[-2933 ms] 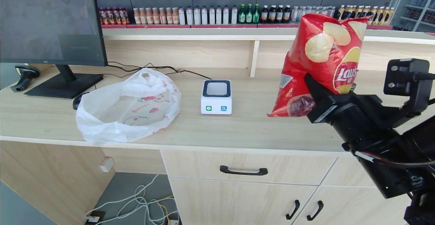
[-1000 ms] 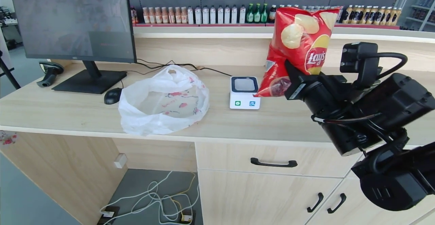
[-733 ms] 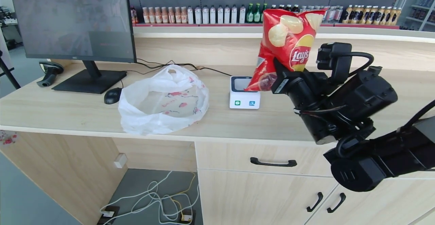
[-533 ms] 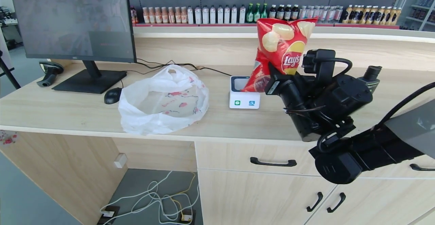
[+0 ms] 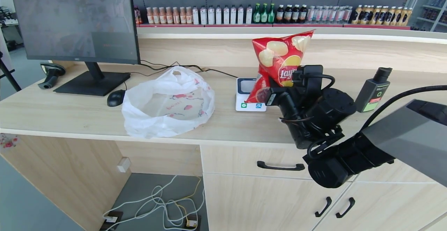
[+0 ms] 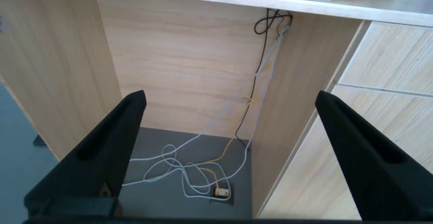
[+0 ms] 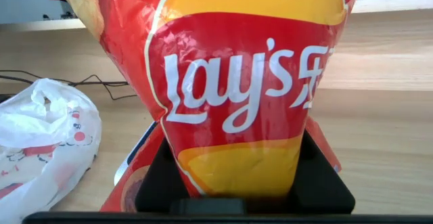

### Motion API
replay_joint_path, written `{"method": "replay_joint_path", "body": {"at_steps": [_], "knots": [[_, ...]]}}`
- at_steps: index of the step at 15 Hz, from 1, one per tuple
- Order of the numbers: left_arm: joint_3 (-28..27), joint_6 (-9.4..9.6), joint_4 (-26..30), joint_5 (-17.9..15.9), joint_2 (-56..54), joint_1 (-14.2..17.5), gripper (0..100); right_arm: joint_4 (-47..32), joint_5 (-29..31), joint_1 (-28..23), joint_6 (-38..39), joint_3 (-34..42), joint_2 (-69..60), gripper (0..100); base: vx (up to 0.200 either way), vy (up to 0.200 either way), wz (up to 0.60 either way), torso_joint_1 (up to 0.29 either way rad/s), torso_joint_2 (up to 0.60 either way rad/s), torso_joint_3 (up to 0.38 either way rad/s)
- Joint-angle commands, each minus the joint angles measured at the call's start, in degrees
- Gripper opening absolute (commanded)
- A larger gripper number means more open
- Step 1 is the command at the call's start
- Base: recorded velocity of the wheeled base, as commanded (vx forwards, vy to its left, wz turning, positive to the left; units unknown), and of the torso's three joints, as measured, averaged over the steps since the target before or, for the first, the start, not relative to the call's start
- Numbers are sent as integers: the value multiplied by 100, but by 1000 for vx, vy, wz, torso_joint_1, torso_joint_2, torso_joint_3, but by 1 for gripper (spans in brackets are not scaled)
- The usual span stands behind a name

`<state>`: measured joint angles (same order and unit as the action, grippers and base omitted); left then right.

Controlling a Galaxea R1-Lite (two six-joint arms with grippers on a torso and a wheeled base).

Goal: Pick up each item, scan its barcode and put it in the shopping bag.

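While the right pincer (image 5: 276, 93) clamps the lower part of the red chip bag (image 5: 279, 61), the bag stands upright in the air over the white scanner (image 5: 244, 100). The bag's lower corner covers only the right edge of the scanner's window. From the right wrist view, the pincer's dark jaws press the chip bag (image 7: 237, 82) from both sides.

The scanner sits on the bench (image 5: 70, 116), between the open white shopping bag (image 5: 167, 107) to its left and a dark bottle (image 5: 372, 91) with a green label well to its right.

The left pincer (image 6: 230, 149) hangs below the bench top, its fingers (image 6: 108, 149) spread wide with nothing between them, above loose cables (image 6: 189, 173) on the floor. A monitor (image 5: 73, 18), a mouse (image 5: 116, 97) and a handheld scanner (image 5: 51, 74) occupy the bench's left end.
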<state>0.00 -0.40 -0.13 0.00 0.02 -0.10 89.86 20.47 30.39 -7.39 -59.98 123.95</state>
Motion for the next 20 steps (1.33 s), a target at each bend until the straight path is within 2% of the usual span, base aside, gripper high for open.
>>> {"method": "replay_joint_path", "body": {"at_steps": [1,20], "knots": [[0,-4,-4,0,-2,1,100,14,-8,2,-8,-102,155,0,0,0,0,0,0,0],[0,-13,-4,0,-2,1,100,14,1,151,-43,-32,287,0,0,0,0,0,0,0]]}}
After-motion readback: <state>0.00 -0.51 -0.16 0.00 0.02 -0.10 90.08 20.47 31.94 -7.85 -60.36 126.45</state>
